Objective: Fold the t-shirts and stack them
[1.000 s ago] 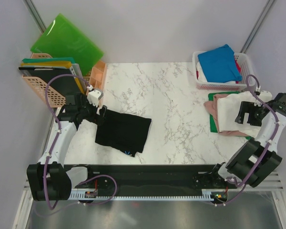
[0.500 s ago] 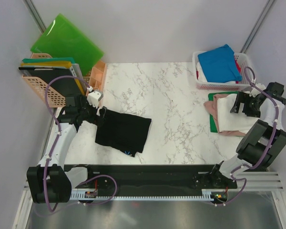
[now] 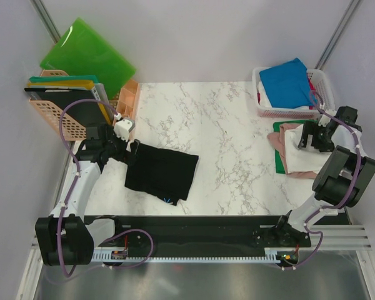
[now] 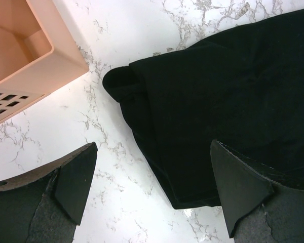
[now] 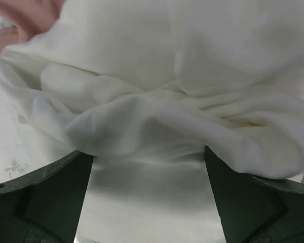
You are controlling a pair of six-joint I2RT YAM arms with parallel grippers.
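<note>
The left pincer (image 4: 153, 147) has its jaws spread wide and holds nothing. It hangs over the outer edge of the black t-shirt (image 4: 233, 86): one finger is above bare marble table (image 4: 91, 116), and the other is above the black cloth. A rolled-over corner of the shirt lies just ahead of the gap between them. Whether the fingertips touch the cloth cannot be told. From this pincer the shirt spreads flat across the table, away towards the middle. A peach bin (image 4: 25, 45) stands just ahead of the pincer on its outer side, apart from the shirt.

The right pincer (image 5: 147, 152) is also wide apart and clamps nothing. It sits low over the white t-shirt (image 5: 167, 96), and a bunched fold of white cloth fills the space ahead of and between its fingers. A pink t-shirt (image 3: 289, 130) lies under the white one, showing past this pincer on the side towards the table's middle. A green layer (image 3: 277, 164) lies beneath both, and whether it is cloth or board cannot be told. Beyond the right pincer, a blue t-shirt (image 3: 287, 82) lies on top in a white basket (image 3: 323, 80).
</note>
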